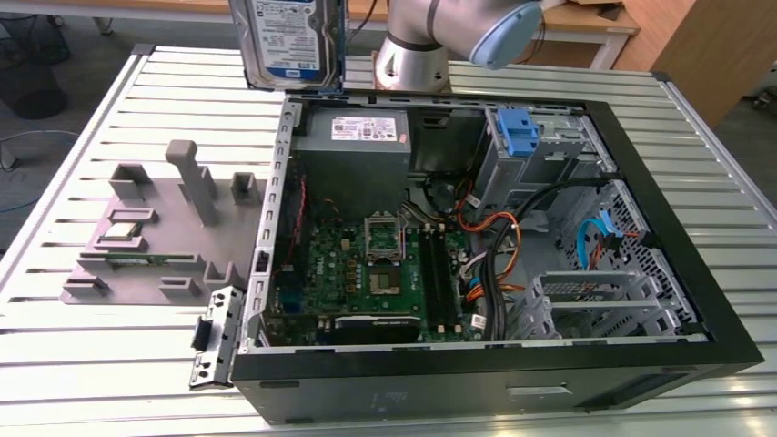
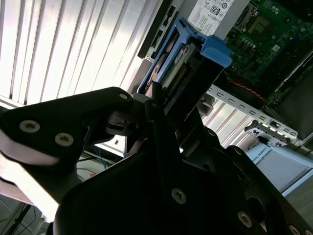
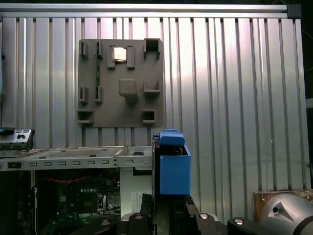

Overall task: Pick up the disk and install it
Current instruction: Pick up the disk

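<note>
Clamping with the gripper (image 2: 171,105), jaws closed on one end of the disk (image 2: 188,58) and holding it clear of every surface. Hanging the disk (image 1: 291,41) upright, label facing out in the exterior view, over the slatted table (image 1: 146,364) just beside the far corner of the open computer case (image 1: 486,387), on the exterior view's left of the arm (image 1: 443,36). Gripping by the end only, probably to leave the blue side rail (image 3: 173,171) and the free end unobstructed for seating in a bay. Noting the case lying on its side with the panel off, giving access from above to motherboard (image 1: 364,264), grey power supply (image 1: 355,129) and drive cage (image 1: 565,137), a bare blue bracket (image 1: 516,132) sitting at the cage. Noting a grey holder tray (image 1: 146,246) beside the case on the exterior view's left, slotted, likely for staging parts upright. Reading as disk picked, not yet installed.
</note>
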Motion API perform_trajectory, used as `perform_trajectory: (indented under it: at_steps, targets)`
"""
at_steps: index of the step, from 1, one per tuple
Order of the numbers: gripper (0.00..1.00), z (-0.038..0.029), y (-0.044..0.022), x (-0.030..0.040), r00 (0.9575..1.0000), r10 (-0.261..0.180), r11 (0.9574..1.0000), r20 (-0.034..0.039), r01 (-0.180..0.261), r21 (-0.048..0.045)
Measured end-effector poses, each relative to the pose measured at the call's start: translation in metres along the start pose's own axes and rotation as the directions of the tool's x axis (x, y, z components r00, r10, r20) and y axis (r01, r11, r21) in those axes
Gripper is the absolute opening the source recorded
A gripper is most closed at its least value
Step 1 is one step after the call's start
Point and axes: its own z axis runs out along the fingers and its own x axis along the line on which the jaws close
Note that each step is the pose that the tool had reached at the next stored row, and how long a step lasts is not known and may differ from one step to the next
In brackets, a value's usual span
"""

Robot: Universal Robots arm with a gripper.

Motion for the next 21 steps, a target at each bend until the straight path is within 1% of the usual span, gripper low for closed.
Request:
perform_trajectory:
  at_steps: [14,17,21]
  targets:
    - [0.35,-0.0007,-0.0219,-0.0010,1.0000,0.000,1.0000,0.0000,0.000,0.0001]
    - [0.35,-0.0009,-0.0283,-0.0013,1.0000,0.000,1.0000,0.0000,0.000,0.0000]
    - [0.35,-0.0013,-0.0405,-0.0018,1.0000,0.000,1.0000,0.0000,0.000,0.0000]
